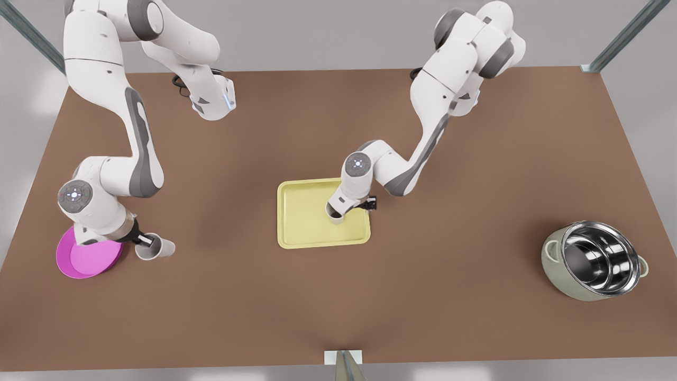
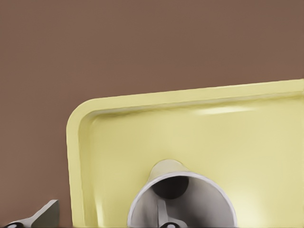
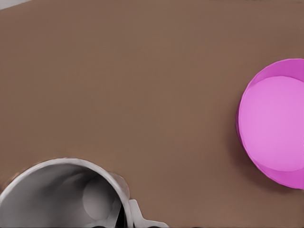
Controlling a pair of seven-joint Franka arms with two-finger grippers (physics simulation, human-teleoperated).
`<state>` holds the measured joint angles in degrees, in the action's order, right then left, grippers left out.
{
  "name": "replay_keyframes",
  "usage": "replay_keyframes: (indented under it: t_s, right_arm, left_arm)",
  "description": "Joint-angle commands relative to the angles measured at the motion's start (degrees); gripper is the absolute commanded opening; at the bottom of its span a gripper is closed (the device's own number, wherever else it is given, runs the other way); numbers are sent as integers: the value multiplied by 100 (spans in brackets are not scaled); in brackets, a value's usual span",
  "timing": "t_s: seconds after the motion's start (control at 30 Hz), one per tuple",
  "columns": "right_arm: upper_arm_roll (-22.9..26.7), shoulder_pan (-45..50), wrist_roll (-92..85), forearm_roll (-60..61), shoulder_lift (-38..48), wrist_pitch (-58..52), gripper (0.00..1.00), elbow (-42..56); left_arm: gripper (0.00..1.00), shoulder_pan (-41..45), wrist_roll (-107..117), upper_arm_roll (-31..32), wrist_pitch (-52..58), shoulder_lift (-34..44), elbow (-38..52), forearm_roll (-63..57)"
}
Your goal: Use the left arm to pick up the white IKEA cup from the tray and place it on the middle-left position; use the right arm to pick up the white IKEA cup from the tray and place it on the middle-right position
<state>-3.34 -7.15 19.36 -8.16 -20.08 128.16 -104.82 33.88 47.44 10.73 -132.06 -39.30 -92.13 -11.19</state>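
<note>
1. One white cup (image 1: 335, 214) stood on the tray (image 1: 301, 222), near the tray's right side in the front view. The left gripper (image 1: 338, 210) was down on it. In the left wrist view one finger (image 2: 167, 219) went inside the cup (image 2: 183, 202) and the other finger (image 2: 42, 216) stayed outside, so the jaws stood on both sides of the wall. I cannot tell whether they were already pressed on the wall or apart from it.

2. A grip on the rim wall seems chosen because the cup is open at the top and wide for the fingers.

3. The second white cup (image 1: 156, 247) was off the tray, far to the front view's left, just beside the magenta dish (image 1: 87, 259). The right gripper (image 1: 145, 242) had its jaws closed on the rim of this cup (image 3: 66, 194), with one finger (image 3: 135, 213) outside the wall. The cup looked tilted; I cannot tell if it touched the table (image 1: 423, 296).

4. This cup was well apart from the centre of the table. In my judgement this side is the middle-right position for the robot.

5. A steel pot (image 1: 595, 260) stood at the front view's right, away from both arms.
</note>
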Motion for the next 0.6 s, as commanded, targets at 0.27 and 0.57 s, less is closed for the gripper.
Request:
replay_keyframes:
  t_s: [0.27,0.57]
  right_arm:
    - [9,-41,-2921,579,-480,921,5,-346]
    - [9,-32,-2886,588,-612,930,100,-302]
  left_arm:
    - [44,154,1303,-1,-575,-78,-16,-15]
    - [13,137,1479,-27,215,344,46,-6]
